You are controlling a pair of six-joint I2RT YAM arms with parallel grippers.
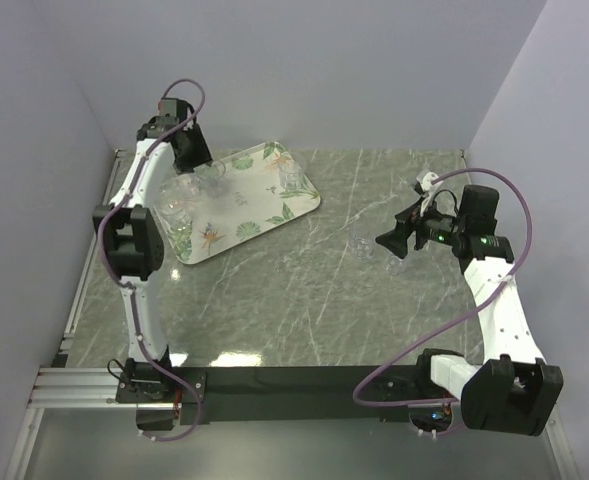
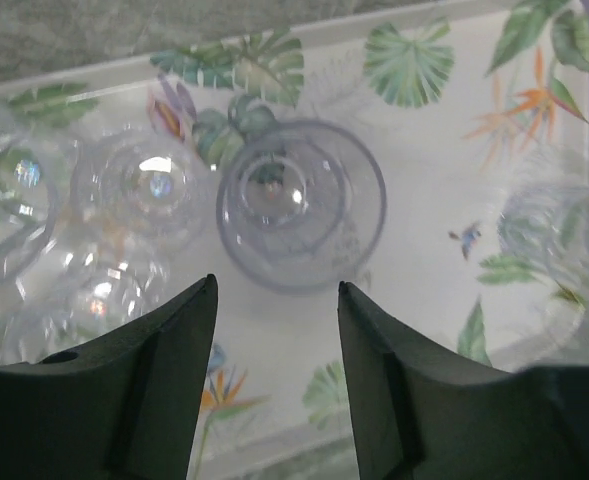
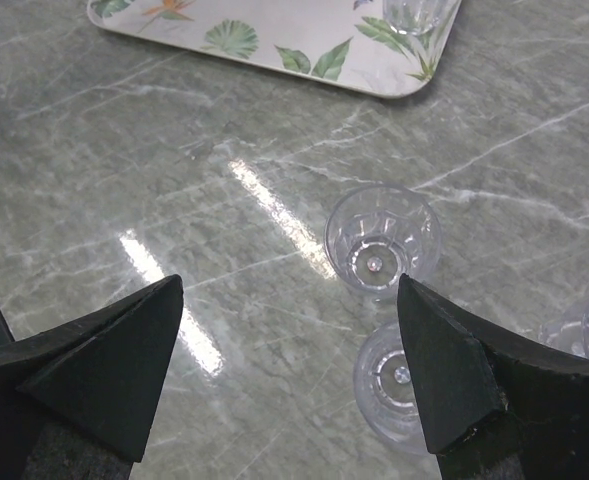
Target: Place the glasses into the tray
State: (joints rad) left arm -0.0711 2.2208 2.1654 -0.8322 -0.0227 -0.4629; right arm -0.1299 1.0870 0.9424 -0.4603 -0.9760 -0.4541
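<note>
Since the left pincer (image 2: 276,290) hangs over the tray (image 2: 429,190) with its jaws apart and nothing between them, we judge that the step in hand is letting go of the middle glass (image 2: 301,205). It stands upright on the tray just ahead of the tips. We should rise straight up, because the neighbour glasses (image 2: 139,185) crowd close on the left of the tips, and a further glass (image 2: 549,230) stands off to the right. The right pincer (image 3: 289,290) is wide open and empty. Two loose glasses (image 3: 382,240) wait on the surface (image 3: 124,150) just ahead of it.
</note>
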